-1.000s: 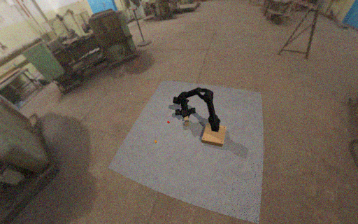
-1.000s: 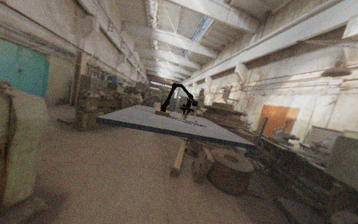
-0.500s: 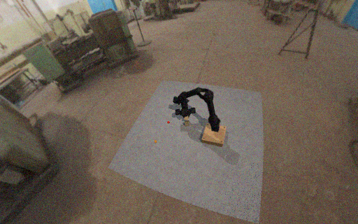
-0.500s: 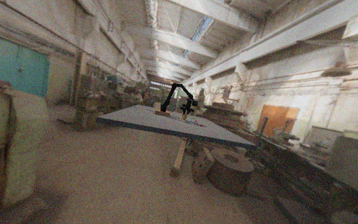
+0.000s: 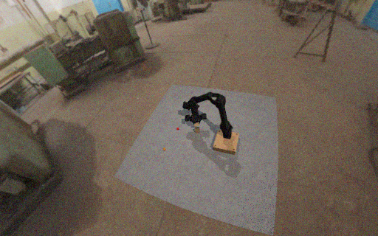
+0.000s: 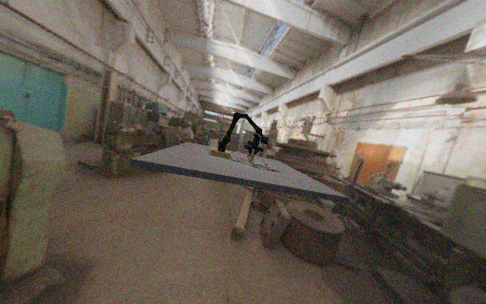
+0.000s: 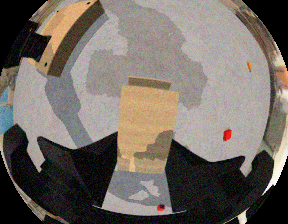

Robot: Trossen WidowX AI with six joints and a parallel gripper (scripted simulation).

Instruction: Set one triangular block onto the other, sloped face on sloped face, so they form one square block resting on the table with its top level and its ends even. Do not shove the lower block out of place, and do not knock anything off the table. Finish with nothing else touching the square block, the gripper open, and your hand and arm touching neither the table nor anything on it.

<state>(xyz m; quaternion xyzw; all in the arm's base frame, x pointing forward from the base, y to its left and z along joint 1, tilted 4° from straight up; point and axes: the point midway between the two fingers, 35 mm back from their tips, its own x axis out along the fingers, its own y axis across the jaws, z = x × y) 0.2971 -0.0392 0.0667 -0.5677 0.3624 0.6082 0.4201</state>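
We have the tool [image 7: 143, 163] clamped part-closed on a tan triangular block [image 7: 148, 119] above the surface [image 7: 215, 76]; a skewed descent could shove the lower block.

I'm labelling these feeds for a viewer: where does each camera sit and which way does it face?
Top: high up, angled down on the grey table; whole arm shows.
Exterior: low on the floor, far off, looking along the table edge; arm small.
Wrist: on the gripper, looking down at its held tan block.
Top and wrist share the red marker.

Wooden base [image 5: 226, 142] stands near; red marker [image 5: 177, 128] well apart.
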